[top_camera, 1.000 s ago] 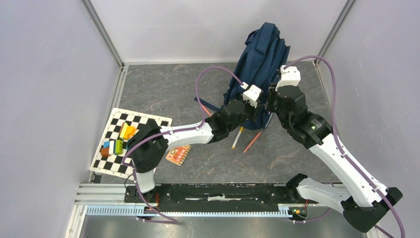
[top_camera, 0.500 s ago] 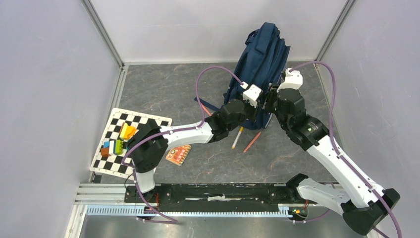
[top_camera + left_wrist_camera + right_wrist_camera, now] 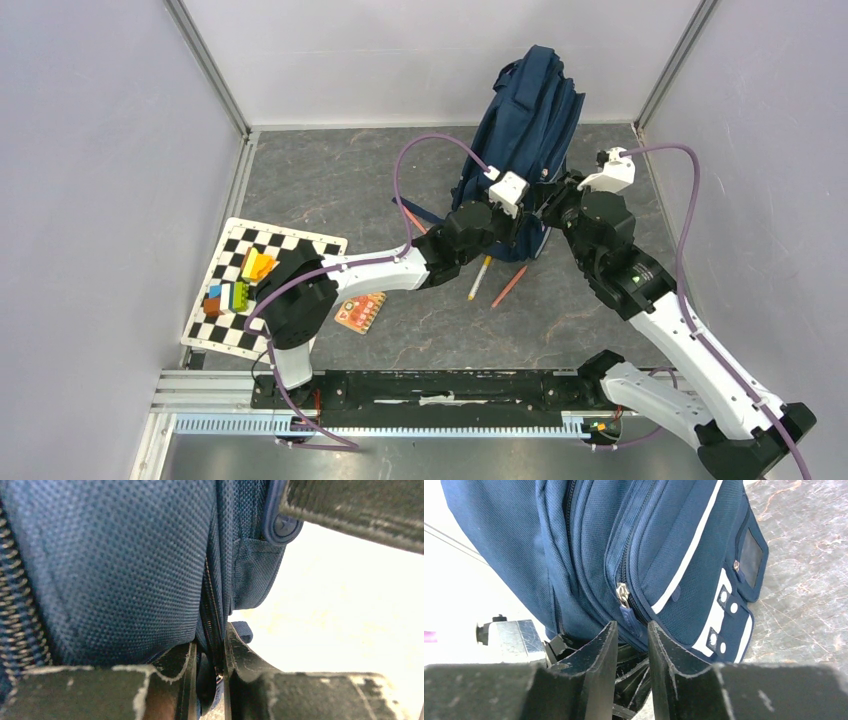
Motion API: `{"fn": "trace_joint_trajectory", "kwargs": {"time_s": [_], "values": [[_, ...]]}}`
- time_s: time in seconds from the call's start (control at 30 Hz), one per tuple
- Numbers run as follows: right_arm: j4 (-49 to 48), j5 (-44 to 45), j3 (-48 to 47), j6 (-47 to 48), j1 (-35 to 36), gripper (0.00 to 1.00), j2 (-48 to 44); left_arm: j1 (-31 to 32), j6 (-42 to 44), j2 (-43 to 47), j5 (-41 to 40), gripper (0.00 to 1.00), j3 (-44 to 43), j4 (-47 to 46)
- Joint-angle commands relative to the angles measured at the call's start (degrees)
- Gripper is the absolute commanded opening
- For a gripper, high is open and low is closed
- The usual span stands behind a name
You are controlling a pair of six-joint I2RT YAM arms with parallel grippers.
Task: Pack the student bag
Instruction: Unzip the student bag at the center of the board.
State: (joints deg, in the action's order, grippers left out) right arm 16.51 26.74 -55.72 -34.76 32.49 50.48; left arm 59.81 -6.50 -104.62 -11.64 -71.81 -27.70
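Nearest, on the left of the table (image 3: pixel 330 190), a checkered mat (image 3: pixel 300 250) carries coloured blocks (image 3: pixel 240 285), with an orange card (image 3: pixel 361 312) just beside it. Further in, two pencils (image 3: pixel 479 280) lie at the foot of the bag (image 3: pixel 530 110), which stands upright at the far side. The left hand (image 3: pixel 209 650) is clamped on the bag's zip seam low down. The right hand (image 3: pixel 629 630) has its fingers a little apart, the zip pull (image 3: pixel 628 614) just above the gap
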Motion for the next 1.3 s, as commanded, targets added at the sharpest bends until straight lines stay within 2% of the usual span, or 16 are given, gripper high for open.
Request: {"fn": "trace_joint_trajectory", "kwargs": {"time_s": [0.0,0.3,0.5,0.87,1.07,1.27], "values": [[-3.2,-1.2,0.6,-3.6,-0.7,0.35,-0.8,1.1,0.5,2.3,4.4,0.02,1.0,-0.3],[-5.0,-5.8,3.4,-7.0,-3.9,0.38,-0.7,1.1,0.3,2.9,4.8,0.02,1.4,-0.4],[-7.2,-8.4,4.1,-8.1,-4.4,0.32,-0.4,1.1,0.4,2.8,5.0,0.02,1.5,-0.6],[-7.1,-12.9,4.6,-11.2,-4.4,0.31,-0.9,1.1,0.3,2.5,5.2,0.02,1.1,-0.4],[-7.1,-13.5,4.7,-11.7,-4.4,0.31,-1.7,1.1,-0.1,2.5,5.2,0.02,1.0,-0.4],[-7.4,-9.9,4.5,-8.9,-4.4,0.32,-1.9,1.1,-0.5,2.5,5.3,0.02,1.0,-0.5]]}}
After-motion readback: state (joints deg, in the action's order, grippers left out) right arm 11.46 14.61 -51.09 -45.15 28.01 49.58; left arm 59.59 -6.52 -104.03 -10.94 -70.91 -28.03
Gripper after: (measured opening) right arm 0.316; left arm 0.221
